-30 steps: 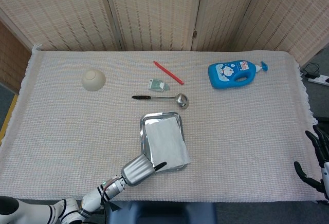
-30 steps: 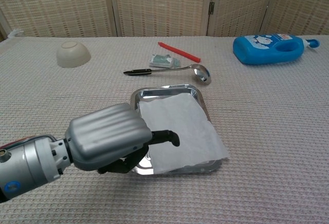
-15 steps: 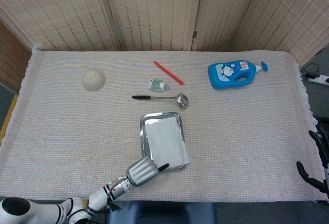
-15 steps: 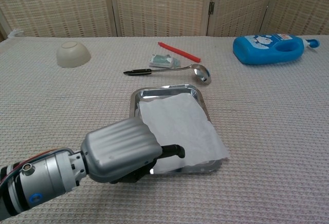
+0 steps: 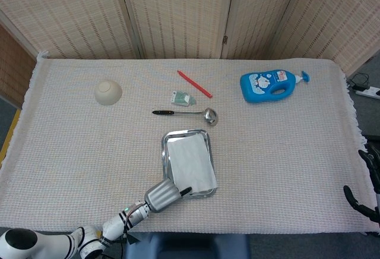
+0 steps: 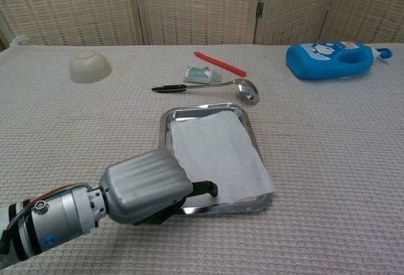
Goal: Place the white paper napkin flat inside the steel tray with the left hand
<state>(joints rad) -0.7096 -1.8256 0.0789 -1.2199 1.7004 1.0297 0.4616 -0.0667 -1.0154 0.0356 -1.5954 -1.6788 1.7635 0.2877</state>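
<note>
Upturned cream bowl (image 5: 108,91) far left; red stick (image 5: 194,84), small packet (image 5: 182,98), ladle (image 5: 187,114) mid-table; blue bottle (image 5: 270,85) right.

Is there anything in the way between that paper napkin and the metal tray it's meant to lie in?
Nothing visible blocks it. The napkin already lies in the steel tray, though its right near corner hangs over the rim. The left robot hand is at the tray's near left corner, fingertip on the napkin's edge. The ladle lies beyond the tray.
</note>
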